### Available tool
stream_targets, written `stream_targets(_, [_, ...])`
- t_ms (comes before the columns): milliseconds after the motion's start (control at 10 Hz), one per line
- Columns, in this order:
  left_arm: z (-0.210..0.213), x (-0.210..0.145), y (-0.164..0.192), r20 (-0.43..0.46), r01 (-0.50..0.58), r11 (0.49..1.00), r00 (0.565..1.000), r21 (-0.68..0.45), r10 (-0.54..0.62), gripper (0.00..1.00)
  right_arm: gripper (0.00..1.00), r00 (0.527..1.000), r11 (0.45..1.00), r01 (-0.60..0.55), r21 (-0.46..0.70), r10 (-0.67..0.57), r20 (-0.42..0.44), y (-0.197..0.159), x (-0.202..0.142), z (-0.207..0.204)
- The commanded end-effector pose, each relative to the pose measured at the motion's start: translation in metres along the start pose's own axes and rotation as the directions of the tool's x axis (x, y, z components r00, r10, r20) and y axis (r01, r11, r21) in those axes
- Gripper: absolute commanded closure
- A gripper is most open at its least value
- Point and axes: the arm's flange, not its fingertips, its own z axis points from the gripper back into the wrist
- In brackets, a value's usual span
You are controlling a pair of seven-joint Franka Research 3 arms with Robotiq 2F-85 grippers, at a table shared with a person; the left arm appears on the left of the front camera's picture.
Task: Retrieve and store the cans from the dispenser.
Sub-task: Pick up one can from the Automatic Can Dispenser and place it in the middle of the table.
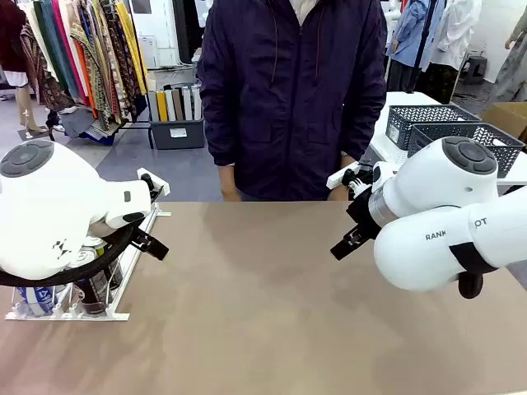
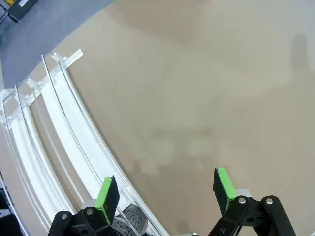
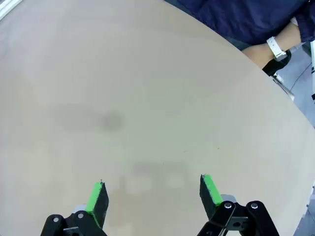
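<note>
The white wire dispenser [image 1: 132, 271] lies along the table's left edge, half hidden by my left arm. Cans stand at its near end: a dark one with a silver top [image 1: 92, 284] and a blue and white one [image 1: 37, 298]. In the left wrist view the dispenser's rails [image 2: 59, 128] curve down the left side, and a can top [image 2: 134, 217] peeks out between the fingers at the bottom. My left gripper [image 2: 165, 191] is open above the rack's edge, holding nothing. My right gripper [image 3: 154, 195] is open over bare table with nothing in it.
A person in a dark jacket [image 1: 288, 90] stands at the far edge, one hand with a white wristband [image 3: 270, 46] resting near the table. Dark mesh baskets [image 1: 461, 132] sit on another table at the back right. The tan tabletop [image 1: 263, 304] stretches between my arms.
</note>
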Motion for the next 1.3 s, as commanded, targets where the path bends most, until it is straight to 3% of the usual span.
stream_targets(0, [0.0002, 0.0001, 0.0, 0.0, 0.0, 1.0, 1.0, 0.0, 0.0, 0.0, 0.0, 1.0, 1.0, 0.0, 0.0, 0.0, 0.0, 0.0, 0.0, 0.0])
stream_targets(1200, [0.0002, 0.0001, 0.0, 0.0, 0.0, 1.0, 1.0, 0.0, 0.0, 0.0, 0.0, 1.0, 1.0, 0.0, 0.0, 0.0, 0.0, 0.0, 0.0, 0.0])
